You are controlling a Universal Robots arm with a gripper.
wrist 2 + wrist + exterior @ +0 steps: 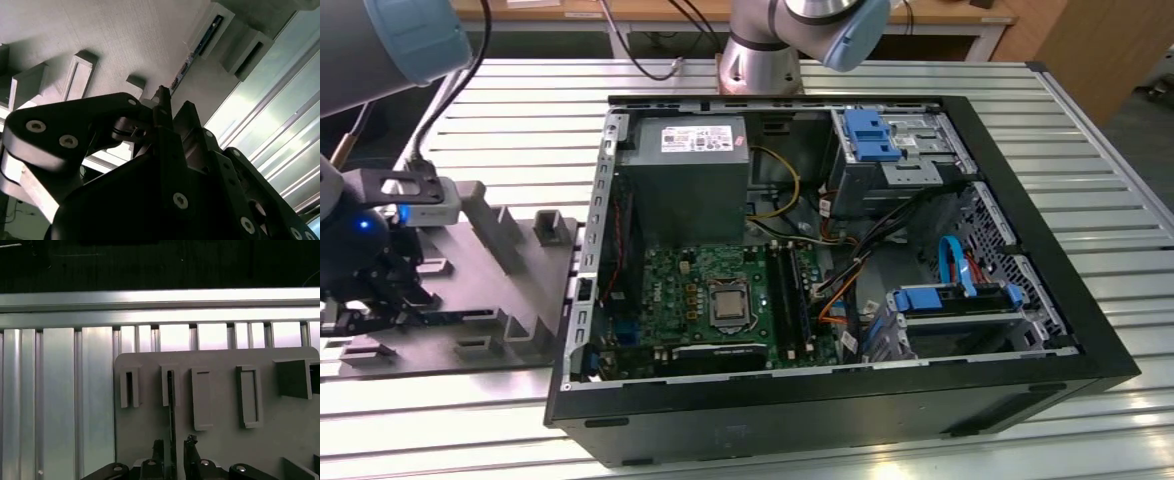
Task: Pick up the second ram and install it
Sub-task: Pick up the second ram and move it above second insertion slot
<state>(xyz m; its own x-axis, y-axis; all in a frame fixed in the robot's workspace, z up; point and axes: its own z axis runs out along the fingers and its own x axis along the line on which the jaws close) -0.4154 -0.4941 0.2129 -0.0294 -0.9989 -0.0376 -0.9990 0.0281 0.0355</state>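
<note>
Second ram stood on its thin edge in a slot of the grey holder, on the metal tabletop. Claw was apart, one side on each side of the stick w/ small gaps. Open PC case sat beside the holder.

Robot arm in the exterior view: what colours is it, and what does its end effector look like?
The arm is made of smooth silver-grey tubes with pale blue caps on its joints. Its end effector is black, built from flat linked plates with silver screws.
</note>
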